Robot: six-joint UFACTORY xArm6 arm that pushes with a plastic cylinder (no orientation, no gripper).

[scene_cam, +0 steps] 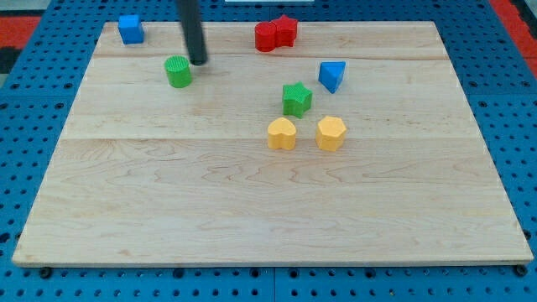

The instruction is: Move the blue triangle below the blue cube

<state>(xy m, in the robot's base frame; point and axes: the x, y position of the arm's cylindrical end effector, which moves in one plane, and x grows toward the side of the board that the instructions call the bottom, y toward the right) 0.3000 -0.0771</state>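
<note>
The blue triangle (332,75) lies on the wooden board right of centre, near the view's top. The blue cube (130,28) sits at the board's top left corner. My tip (199,62) is on the board between them, well to the left of the triangle and below and to the right of the cube. It stands just to the upper right of a green cylinder (178,72), very close to it.
A red cylinder (266,37) and a red star (286,31) touch each other at the top middle. A green star (296,99) sits below and left of the triangle. A yellow heart (282,133) and a yellow hexagon (331,133) lie below it.
</note>
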